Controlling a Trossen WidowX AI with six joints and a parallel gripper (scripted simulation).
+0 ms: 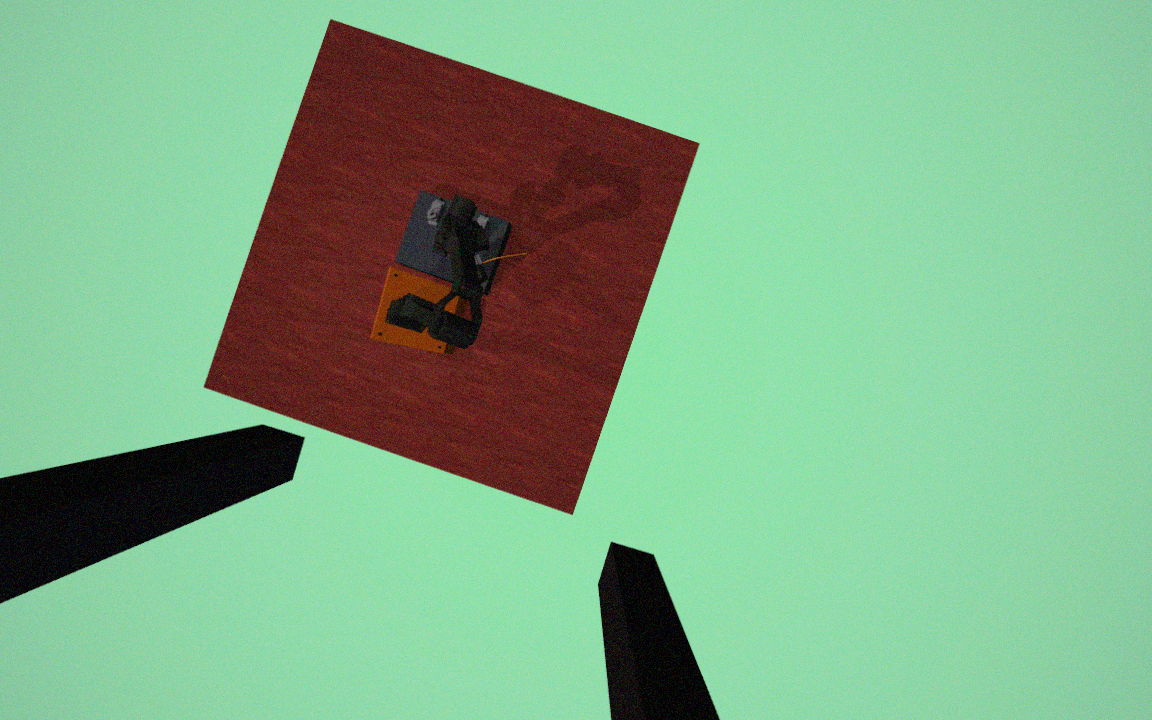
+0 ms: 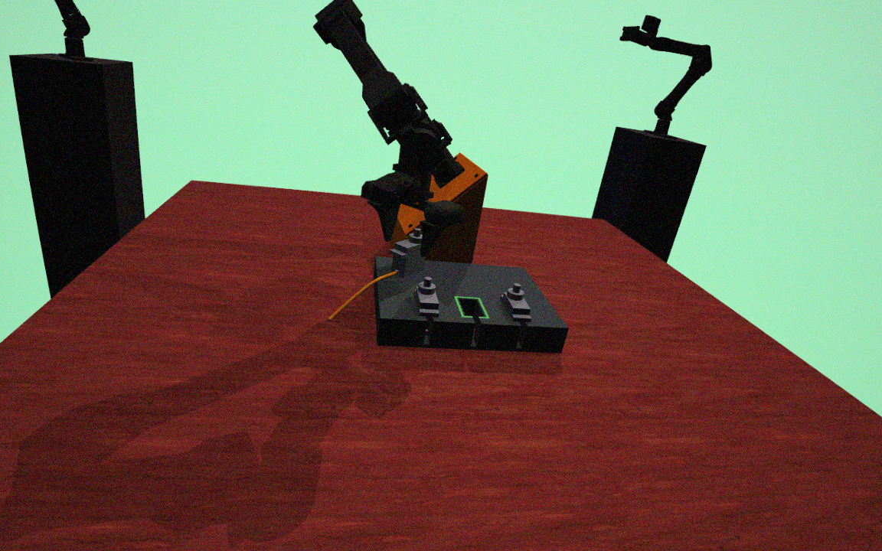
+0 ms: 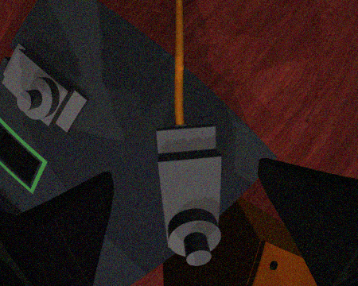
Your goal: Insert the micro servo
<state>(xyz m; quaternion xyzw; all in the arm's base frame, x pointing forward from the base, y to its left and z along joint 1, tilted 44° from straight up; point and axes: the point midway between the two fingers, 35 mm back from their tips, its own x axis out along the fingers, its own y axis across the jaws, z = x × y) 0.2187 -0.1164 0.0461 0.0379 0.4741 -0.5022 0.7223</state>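
Loose servo stands on deck corner, well apart from marked pocket. Pincer straddles it, wide open, empty. Light, rigid, probably slick: grip flat body sides, avoiding the limp cable.

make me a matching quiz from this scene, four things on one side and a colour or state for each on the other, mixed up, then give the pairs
Things
1. loose servo
2. marked pocket
3. cable
4. gripper

Colour or state
A. orange, running off the deck edge onto the table
B. open, fingers either side of the servo, holding nothing
C. green outline, nothing in it
D. grey, standing on the deck's back corner, not in any pocket

Pairs: 1-D, 2-C, 3-A, 4-B
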